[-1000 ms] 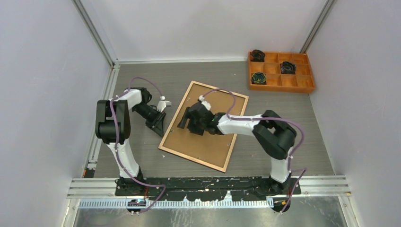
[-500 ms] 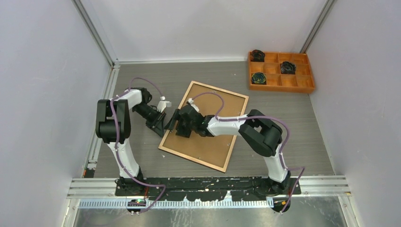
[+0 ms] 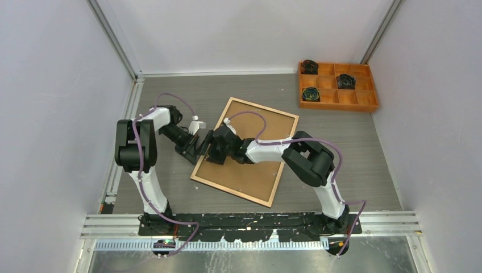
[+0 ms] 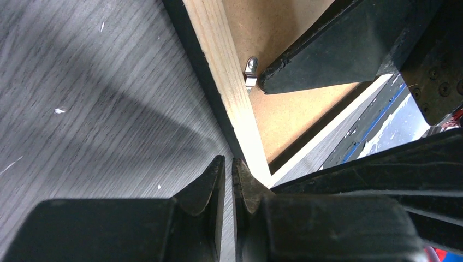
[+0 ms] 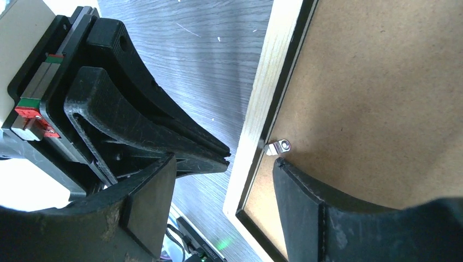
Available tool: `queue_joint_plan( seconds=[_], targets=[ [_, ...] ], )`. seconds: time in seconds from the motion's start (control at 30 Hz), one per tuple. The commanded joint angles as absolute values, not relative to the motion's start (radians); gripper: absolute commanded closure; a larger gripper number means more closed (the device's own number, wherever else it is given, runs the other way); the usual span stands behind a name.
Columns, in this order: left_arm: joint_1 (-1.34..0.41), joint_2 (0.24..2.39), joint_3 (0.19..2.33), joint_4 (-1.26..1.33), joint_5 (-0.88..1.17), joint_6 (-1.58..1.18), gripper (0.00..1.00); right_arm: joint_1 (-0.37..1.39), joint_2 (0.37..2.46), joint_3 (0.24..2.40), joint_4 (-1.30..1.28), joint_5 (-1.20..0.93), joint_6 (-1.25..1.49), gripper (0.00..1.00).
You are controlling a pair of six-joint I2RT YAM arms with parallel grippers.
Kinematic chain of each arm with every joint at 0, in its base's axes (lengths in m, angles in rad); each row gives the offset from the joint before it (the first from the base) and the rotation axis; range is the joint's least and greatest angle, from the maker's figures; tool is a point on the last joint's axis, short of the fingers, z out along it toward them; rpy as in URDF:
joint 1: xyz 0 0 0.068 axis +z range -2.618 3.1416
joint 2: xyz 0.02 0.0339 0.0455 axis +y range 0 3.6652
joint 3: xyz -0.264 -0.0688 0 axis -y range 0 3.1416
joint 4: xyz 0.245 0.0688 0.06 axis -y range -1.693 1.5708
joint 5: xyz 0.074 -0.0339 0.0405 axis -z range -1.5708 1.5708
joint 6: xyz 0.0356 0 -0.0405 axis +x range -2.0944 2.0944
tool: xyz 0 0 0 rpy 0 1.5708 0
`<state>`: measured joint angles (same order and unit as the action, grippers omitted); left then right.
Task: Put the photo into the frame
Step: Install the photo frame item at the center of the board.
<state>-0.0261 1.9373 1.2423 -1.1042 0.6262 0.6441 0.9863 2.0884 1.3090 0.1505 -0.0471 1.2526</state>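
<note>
At the left edge of the frame point(image 5: 266, 82), left fingers point(image 4: 210, 185) nearly pinched together; right fingers point(image 5: 306, 191) spread wide, straddling it.

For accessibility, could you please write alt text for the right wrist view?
The open right gripper straddles the wooden edge of the frame, one fingertip beside a metal clip on the backing panel. The shut left gripper points at that edge from outside.

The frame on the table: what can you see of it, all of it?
The frame lies flat, back up, askew on the grey table. It is a large thin rectangle: pale wood rim, black edging, brown hardboard backing inside. A small metal clip sits at one long rim. The open right gripper straddles that rim by the clip; the shut left gripper points at its outer edge.
</note>
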Motion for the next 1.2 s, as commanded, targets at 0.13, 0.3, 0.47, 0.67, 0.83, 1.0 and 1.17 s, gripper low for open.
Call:
queue_joint_plan(
  seconds=[0.13, 0.3, 0.47, 0.67, 0.83, 1.0, 1.17],
  targets=[
    [-0.026, 1.929, 1.249, -1.106, 0.646, 0.655, 0.89, 0.982, 2.108, 1.336, 0.152, -0.003, 1.242, 0.32],
    [-0.026, 1.931, 1.246, -1.105, 0.649, 0.657, 0.9, 0.983, 2.119, 1.339, 0.152, -0.003, 1.23, 0.36],
    [-0.026, 1.931, 1.246, -1.106, 0.647, 0.659, 0.9, 0.983, 2.123, 1.345, 0.146, 0.04, 1.215, 0.4],
    [-0.026, 1.929, 1.245, -1.113, 0.648, 0.664, 0.91, 0.982, 2.124, 1.355, 0.144, 0.046, 1.196, 0.41],
    [-0.025, 1.925, 1.259, -1.13, 0.64, 0.669, 0.91, 0.969, 2.059, 1.324, 0.165, 0.015, 1.186, 0.35],
    [-0.023, 1.917, 1.279, -1.146, 0.638, 0.67, 0.9, 0.905, 1.921, 1.202, 0.221, -0.107, 1.213, 0.25],
    [-0.023, 1.917, 1.287, -1.148, 0.622, 0.675, 0.9, 0.794, 1.715, 1.033, 0.127, -0.052, 1.164, 0.11]
  ],
)
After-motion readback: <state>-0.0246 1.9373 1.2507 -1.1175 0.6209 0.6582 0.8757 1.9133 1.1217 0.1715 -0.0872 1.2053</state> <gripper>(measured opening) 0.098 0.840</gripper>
